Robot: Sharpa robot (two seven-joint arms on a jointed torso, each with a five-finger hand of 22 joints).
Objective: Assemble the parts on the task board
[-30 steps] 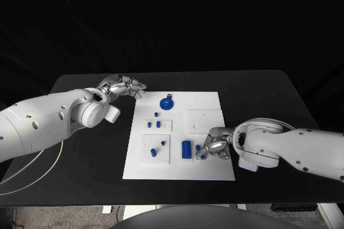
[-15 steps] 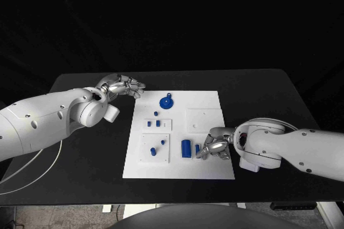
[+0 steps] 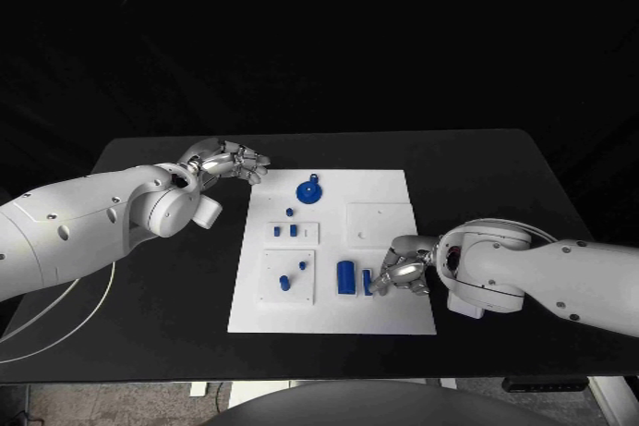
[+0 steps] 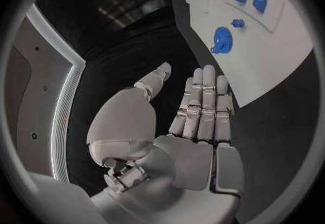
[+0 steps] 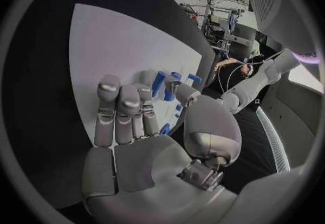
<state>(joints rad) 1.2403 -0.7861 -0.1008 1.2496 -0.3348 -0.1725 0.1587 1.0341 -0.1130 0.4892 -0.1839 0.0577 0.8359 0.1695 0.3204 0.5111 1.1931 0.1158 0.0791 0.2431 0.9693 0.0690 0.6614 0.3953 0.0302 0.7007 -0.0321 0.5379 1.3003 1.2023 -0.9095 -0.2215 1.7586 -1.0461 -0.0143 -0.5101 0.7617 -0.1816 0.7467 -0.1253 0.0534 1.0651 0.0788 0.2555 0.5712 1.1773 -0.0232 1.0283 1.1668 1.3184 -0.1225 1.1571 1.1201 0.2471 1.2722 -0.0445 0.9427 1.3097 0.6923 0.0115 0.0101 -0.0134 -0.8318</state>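
Our right hand (image 3: 403,276) is hovering over a small blue part (image 3: 367,282) low on the board (image 3: 400,190), left hand (image 3: 234,160) waiting open beside it, and we are risking a slip if fingers loosen.

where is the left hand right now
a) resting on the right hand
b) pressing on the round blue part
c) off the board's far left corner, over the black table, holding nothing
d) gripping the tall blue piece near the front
c: the left hand sits over the black table just beyond the far left corner of the task board, its fingers holding nothing and apart from the round blue part.
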